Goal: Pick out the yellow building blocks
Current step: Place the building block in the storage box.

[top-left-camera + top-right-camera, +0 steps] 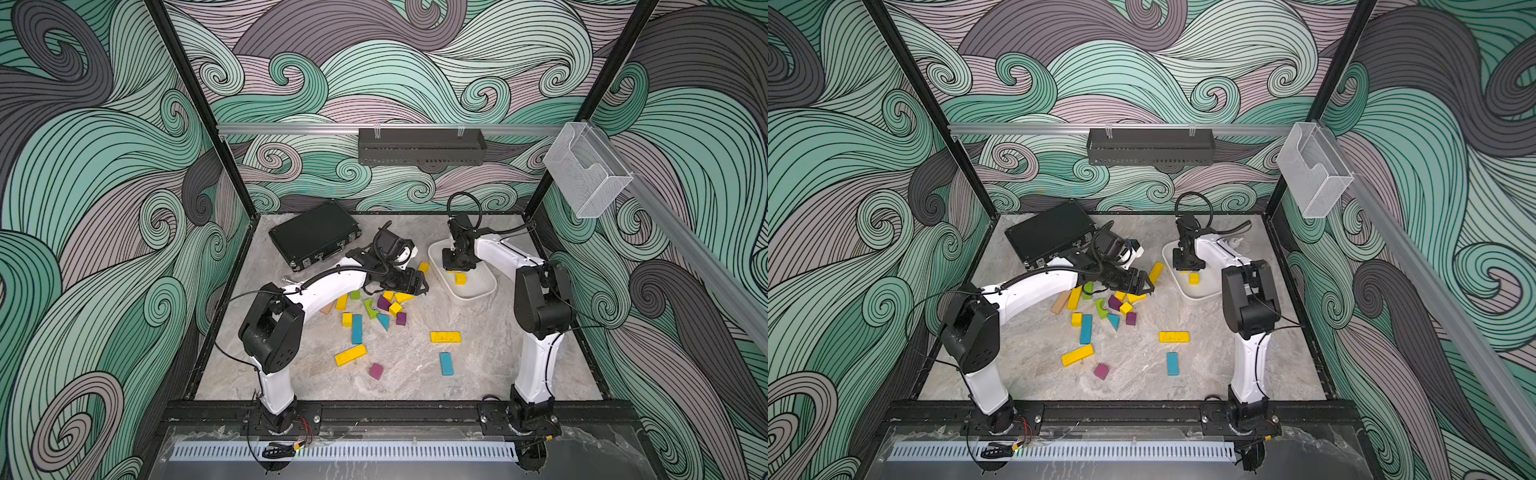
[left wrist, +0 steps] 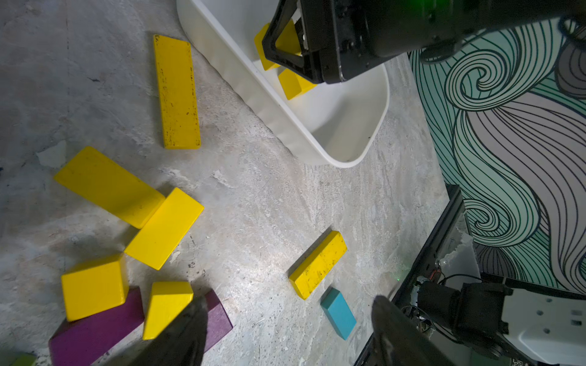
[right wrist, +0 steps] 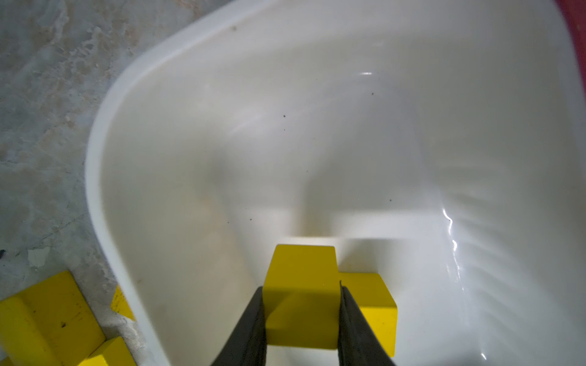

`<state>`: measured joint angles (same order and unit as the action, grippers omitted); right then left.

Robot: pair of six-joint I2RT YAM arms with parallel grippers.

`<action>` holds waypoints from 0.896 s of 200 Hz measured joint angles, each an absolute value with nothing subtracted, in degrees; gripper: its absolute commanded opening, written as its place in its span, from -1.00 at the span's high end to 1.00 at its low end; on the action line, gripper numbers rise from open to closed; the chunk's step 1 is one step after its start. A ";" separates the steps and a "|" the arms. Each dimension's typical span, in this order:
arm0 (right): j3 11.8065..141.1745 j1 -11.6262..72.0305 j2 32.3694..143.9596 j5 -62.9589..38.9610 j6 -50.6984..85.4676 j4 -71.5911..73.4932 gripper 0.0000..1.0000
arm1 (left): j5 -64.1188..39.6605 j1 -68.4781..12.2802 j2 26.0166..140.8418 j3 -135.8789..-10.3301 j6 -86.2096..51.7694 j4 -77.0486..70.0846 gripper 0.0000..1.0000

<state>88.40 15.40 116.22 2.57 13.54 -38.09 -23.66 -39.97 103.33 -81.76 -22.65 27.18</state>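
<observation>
Right gripper (image 3: 301, 317) hangs inside the white bin (image 3: 104, 133), fingers against a yellow cube (image 3: 301, 279) beside another yellow block (image 3: 371, 304) there; a grip for dropping, though whether it is clamped or just let go I cannot tell. Left gripper (image 2: 285, 332), jaws apart and empty, waits beside the bin over the loose yellow blocks (image 2: 165, 228), probably lining up the next pick.

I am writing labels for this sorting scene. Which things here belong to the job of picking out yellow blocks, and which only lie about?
Belonging to the job:
- yellow blocks on the table, e.g.
- yellow block between the right gripper fingers
- white tub

Just lying about:
- blue blocks, e.g.
- purple blocks, e.g.
- green blocks, e.g.
- black case
</observation>
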 measured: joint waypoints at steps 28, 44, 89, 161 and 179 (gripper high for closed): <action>88.40 15.40 116.79 2.59 13.21 -38.09 0.05 | -23.68 -39.97 103.44 -81.76 -22.65 27.27 -0.60; 88.40 15.40 117.03 2.63 12.95 -38.09 0.04 | -23.73 -39.97 103.46 -81.76 -22.65 27.27 -0.60; 88.79 15.40 117.03 2.61 12.75 -38.17 0.03 | -23.79 -39.97 103.74 -81.76 -22.65 27.31 -0.60; 89.95 15.40 113.89 2.76 12.62 -39.27 -0.04 | -23.79 -39.97 103.74 -81.78 -22.59 27.40 -0.60; 89.95 15.40 111.33 2.87 12.62 -39.66 -0.04 | -23.79 -39.97 103.74 -81.78 -22.55 27.42 -0.60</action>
<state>89.95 15.40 111.33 2.87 12.62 -39.66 -23.79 -39.97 103.74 -81.78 -22.55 27.42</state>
